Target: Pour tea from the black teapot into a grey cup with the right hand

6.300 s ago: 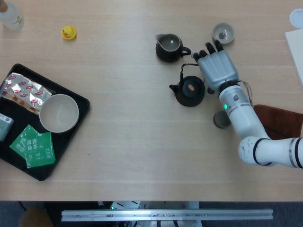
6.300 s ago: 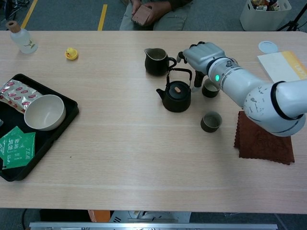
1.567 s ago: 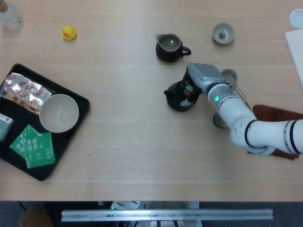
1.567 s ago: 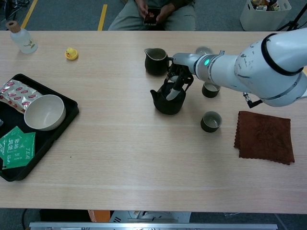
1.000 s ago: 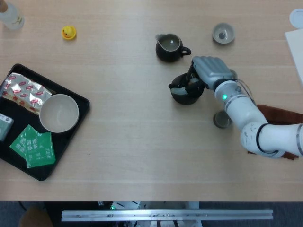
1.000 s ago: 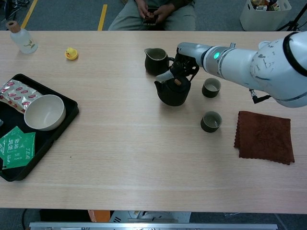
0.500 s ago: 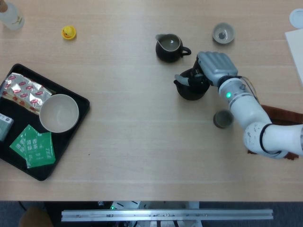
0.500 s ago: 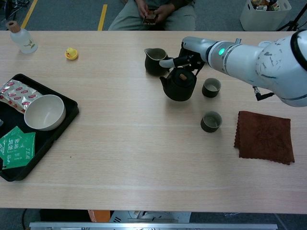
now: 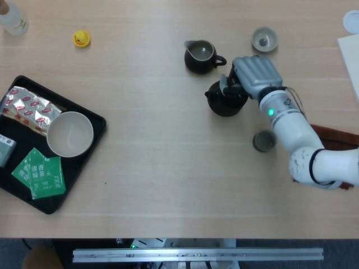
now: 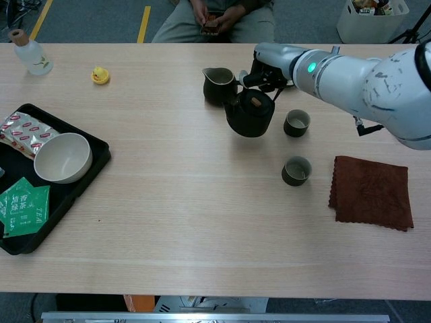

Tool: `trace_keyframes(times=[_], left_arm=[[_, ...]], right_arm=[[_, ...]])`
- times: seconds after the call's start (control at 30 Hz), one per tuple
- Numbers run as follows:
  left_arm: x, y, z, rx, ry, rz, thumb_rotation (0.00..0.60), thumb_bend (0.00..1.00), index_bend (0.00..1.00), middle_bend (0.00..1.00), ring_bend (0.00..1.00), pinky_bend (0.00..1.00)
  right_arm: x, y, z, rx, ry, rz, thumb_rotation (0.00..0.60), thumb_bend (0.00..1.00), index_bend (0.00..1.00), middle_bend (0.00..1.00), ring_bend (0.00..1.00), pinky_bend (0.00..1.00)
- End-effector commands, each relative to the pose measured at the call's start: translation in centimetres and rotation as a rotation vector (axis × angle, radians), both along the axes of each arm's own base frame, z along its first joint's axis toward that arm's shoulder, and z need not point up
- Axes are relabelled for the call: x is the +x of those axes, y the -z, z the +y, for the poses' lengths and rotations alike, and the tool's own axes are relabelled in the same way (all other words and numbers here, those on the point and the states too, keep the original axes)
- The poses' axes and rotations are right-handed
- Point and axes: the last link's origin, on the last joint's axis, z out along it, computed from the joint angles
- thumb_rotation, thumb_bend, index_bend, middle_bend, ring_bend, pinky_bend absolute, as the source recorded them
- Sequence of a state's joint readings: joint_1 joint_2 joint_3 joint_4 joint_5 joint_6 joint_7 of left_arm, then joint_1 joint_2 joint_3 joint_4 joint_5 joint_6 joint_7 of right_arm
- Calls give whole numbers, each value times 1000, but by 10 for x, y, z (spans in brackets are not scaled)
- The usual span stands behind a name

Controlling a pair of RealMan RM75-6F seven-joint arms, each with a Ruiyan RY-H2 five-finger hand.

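a: what changed just now?

b: a second ago the black teapot (image 10: 250, 113) hung slightly nearer you and to the left of the robot hand; it has since moved slightly up and away from you. the right robot hand (image 10: 273, 67) has risen with it. its fingers are clamped on the bail handle, and the pot hangs just below and to the left of the palm, seemingly clear of the surface (image 10: 202, 222).

a: and for the task?

b: you have the pot in the air and under control, so the grasp step looks done. what's left, as i judge it, is carrying it over a grey cup and tipping.

a: which way does the pot point?

b: its long axis runs spout-to-back, roughly left-right across the surface. the spout points left, away from the hand. body looks close to level; no pour begun.

a: where are the cups?

b: one grey cup (image 10: 297, 122) sits just right of the pot, below the hand's wrist. a second grey cup (image 10: 296, 170) sits nearer you, well below the hand. a dark pitcher (image 10: 217, 85) stands just left of the hand, near the spout.

a: concern?

b: the spout faces away from both cups. you'll likely need to turn the pot or cross over before tipping. left robot hand not in view.
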State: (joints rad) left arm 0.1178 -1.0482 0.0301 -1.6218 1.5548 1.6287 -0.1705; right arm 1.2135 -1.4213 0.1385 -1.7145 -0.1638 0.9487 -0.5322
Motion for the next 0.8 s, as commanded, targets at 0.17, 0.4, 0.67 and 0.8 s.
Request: trace_keyframes(times=[0.17, 0.4, 0.67, 0.8], left_arm=[[-1, 1, 0, -3, -1, -4, 600, 295, 69, 115, 31, 15], [-2, 2, 1, -4, -1, -5, 600, 295, 69, 115, 31, 15], [0, 3, 2, -7, 4, -3, 600, 295, 69, 117, 30, 15], [1, 3, 3, -7, 8, -3, 600, 295, 69, 117, 30, 15]], right_arm=[[-1, -7, 2, -17, -60, 59, 285, 638, 1000, 930, 903, 229], [-9, -17, 9, -17, -122, 130, 307, 638, 1000, 928, 903, 229], [-23, -30, 23, -7, -165, 156, 324, 638, 1000, 927, 903, 229], [-33, -40, 29, -14, -193, 174, 330, 638, 1000, 927, 903, 229]])
